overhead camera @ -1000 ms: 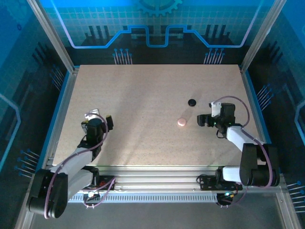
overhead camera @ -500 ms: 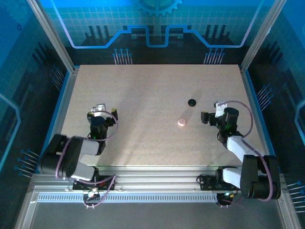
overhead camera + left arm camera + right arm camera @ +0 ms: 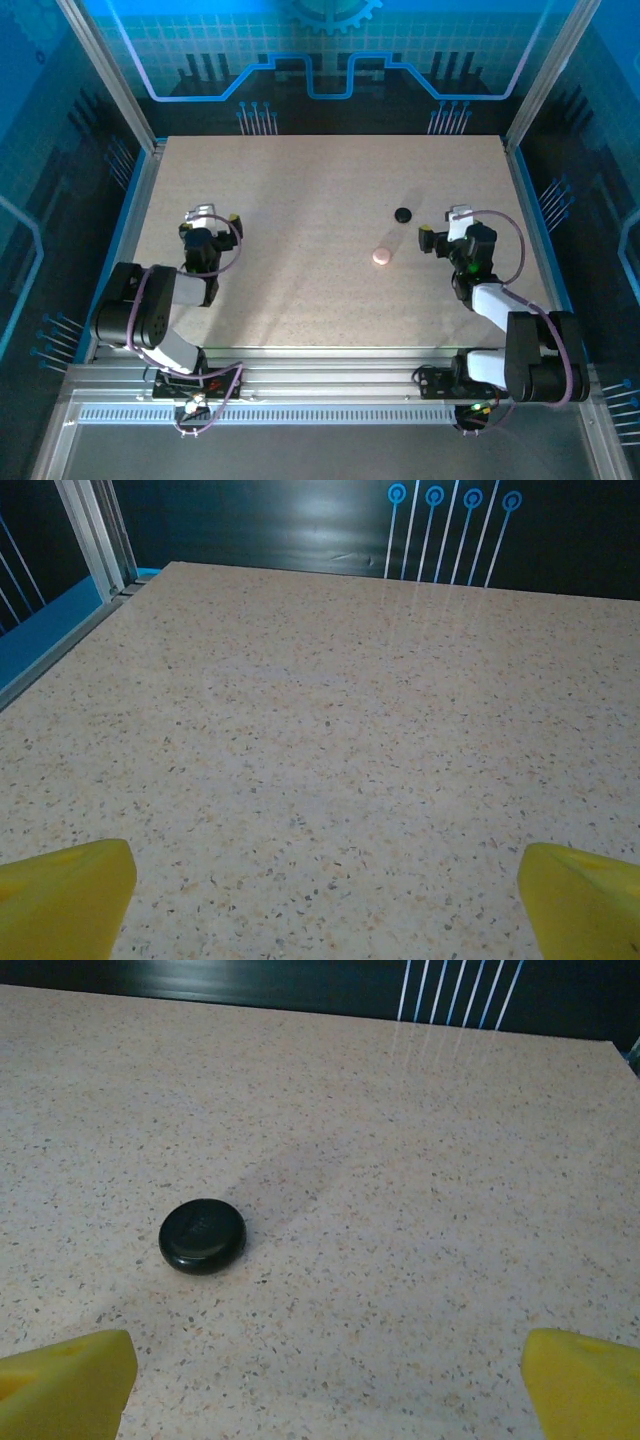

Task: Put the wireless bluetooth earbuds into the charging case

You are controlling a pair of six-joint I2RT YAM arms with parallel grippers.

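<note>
A round black charging case (image 3: 403,215) lies shut on the speckled table, and a round pink one (image 3: 381,256) lies a little nearer to the arms. The earbuds are out of view. My right gripper (image 3: 440,230) hovers just right of both cases, open and empty. In the right wrist view the black case (image 3: 202,1236) lies ahead and left of the wide yellow fingertips (image 3: 65,1380), with the right gripper (image 3: 325,1385) over bare table. My left gripper (image 3: 212,222) is open and empty at the table's left. The left gripper (image 3: 325,900) has only tabletop between its jaws.
A metal frame rail (image 3: 130,215) runs along the table's left edge, close to the left gripper, and shows as a post (image 3: 95,530) in the left wrist view. Dark panels with blue lines wall the far side (image 3: 450,985). Open tabletop (image 3: 300,200) spreads between the arms.
The right gripper has risen a little. The left gripper slid farther from its base, toward the back. The right gripper shifted slightly back. Both stayed open; the cases have not moved.
</note>
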